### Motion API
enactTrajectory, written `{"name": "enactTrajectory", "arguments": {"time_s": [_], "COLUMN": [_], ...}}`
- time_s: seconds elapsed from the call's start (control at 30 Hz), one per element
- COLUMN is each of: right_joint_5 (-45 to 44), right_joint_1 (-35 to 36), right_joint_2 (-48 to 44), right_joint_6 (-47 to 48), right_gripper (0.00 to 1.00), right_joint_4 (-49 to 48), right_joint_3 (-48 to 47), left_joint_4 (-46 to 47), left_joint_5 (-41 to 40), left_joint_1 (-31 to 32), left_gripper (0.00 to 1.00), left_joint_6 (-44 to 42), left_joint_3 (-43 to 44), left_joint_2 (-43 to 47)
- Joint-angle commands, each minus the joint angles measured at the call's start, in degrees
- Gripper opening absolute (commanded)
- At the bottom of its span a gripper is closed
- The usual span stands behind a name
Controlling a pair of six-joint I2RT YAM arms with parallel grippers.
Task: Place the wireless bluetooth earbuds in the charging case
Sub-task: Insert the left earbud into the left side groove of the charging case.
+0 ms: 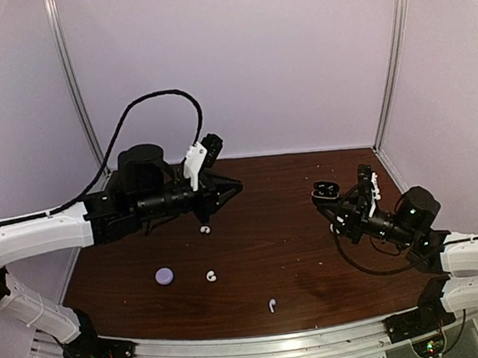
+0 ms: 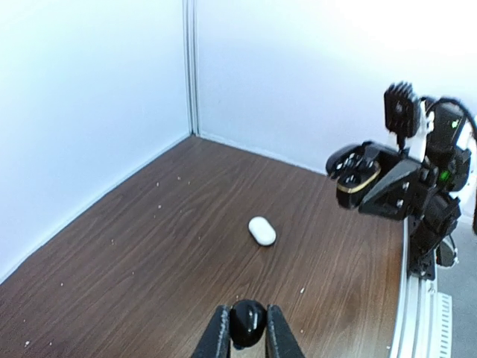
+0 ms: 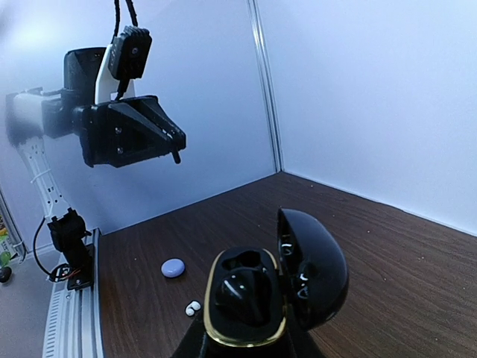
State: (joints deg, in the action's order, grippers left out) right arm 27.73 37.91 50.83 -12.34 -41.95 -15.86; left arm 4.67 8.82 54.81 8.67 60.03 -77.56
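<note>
Black earbud [image 2: 248, 325] pinched tight in left gripper [image 2: 247, 318] above the table [image 2: 149, 246]: carry across to the lid-up charging case [image 3: 246, 298] clamped in right gripper [image 1: 338, 205], align over a free socket, lower gently, release once seated.

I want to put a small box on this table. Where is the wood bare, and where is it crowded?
Bare: the table's back strip, right of the left gripper, and the near-right wood between the stemmed bud and the right arm. Crowded: near-left, around the lavender bud and two curled white buds. The left wrist view also shows a white oval mid-table.
</note>
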Motion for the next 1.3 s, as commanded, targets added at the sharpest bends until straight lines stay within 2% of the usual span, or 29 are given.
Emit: {"name": "enactTrajectory", "arguments": {"time_s": [0.0, 0.2, 0.53, 1.27], "right_joint_5": [-3.38, -5.01, -6.59, -9.61], "right_joint_1": [4.05, 10.89, 14.11, 18.55], "right_joint_2": [4.91, 12.73, 19.56, 23.53], "right_joint_6": [4.61, 13.70, 16.15, 17.21], "right_gripper": [0.00, 0.00, 0.00, 0.00], "right_joint_4": [-11.81, -20.14, -25.52, -26.88], "right_joint_3": [-1.17, -3.12, -6.11, -9.34], "left_joint_4": [14.39, 24.32, 33.25, 34.25], "left_joint_5": [0.43, 1.45, 4.31, 7.18], "left_joint_1": [1.78, 3.88, 7.18, 8.74], "left_gripper": [0.10, 0.09, 0.09, 0.09], "left_joint_6": [3.22, 4.92, 6.27, 6.82], "left_joint_3": [-3.19, -7.15, -9.05, -6.37], "left_joint_2": [2.19, 1.86, -0.06, -4.74]}}
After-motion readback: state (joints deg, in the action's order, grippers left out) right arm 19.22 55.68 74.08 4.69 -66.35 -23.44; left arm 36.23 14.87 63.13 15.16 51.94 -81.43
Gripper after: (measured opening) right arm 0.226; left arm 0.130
